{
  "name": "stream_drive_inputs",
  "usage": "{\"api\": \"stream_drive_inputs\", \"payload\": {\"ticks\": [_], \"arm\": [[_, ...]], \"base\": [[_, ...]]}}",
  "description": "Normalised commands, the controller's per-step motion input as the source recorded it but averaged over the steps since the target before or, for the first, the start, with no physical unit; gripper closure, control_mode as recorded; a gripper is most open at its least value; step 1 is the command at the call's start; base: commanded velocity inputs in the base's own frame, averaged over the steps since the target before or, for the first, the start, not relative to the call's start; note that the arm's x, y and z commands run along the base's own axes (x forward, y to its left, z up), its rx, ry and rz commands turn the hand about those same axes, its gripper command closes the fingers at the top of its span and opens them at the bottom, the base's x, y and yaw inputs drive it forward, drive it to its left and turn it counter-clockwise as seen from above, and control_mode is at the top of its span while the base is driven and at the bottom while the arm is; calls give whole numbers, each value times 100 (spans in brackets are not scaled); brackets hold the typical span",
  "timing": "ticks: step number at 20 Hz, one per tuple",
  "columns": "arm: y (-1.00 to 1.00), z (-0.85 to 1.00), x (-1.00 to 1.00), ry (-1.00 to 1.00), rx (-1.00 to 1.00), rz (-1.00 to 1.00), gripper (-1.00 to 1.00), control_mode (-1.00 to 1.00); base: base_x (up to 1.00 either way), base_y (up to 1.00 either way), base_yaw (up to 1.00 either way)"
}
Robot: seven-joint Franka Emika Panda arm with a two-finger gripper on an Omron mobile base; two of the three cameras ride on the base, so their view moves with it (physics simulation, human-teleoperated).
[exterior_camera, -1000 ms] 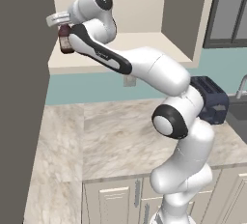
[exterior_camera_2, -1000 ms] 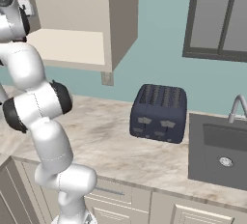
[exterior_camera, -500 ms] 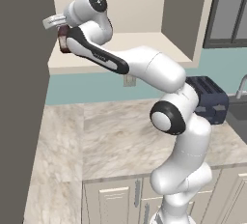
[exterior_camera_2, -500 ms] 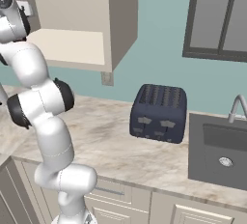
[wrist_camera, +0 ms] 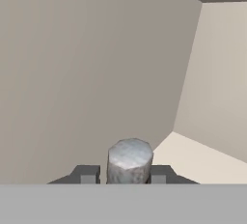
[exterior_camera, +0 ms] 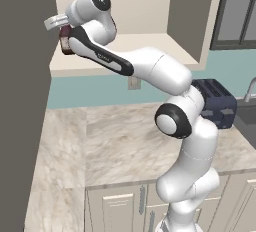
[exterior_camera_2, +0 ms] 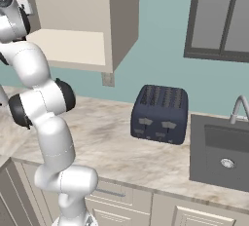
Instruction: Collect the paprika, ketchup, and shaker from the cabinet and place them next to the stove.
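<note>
Item: paprika (wrist_camera: pixel 130 160), straight-sided dark red-brown jar with wide greyish cap. Location: inside the cabinet (exterior_camera: pixel 150 6), on the shelf near its left end, at about ten o'clock in the left base view.

Holder: gripper (wrist_camera: pixel 123 175), fingers (wrist_camera: pixel 87 175) closed against both sides of the jar just under the cap, which rises between them at six o'clock of the hand view.

Handling, judged: rigid, light, smooth-walled and possibly slippery; the cylinder suits a side pinch at or below the cap, kept upright.

Also present: toaster (exterior_camera_2: pixel 160 113) at the back right of the tabletop (exterior_camera_2: pixel 112 144), next to the sink, sink (exterior_camera_2: pixel 221 149) at three o'clock.
</note>
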Motion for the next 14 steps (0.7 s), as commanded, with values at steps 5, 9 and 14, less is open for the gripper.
{"api": "stream_drive_inputs", "payload": {"ticks": [5, 9, 14], "arm": [[0, 0, 0, 0, 0, 0, 100, -100], [0, -2, 0, 0, 0, 0, 100, -100], [0, -5, 0, 0, 0, 0, 100, -100]], "base": [[0, 0, 0], [0, 0, 0], [0, 0, 0]]}}
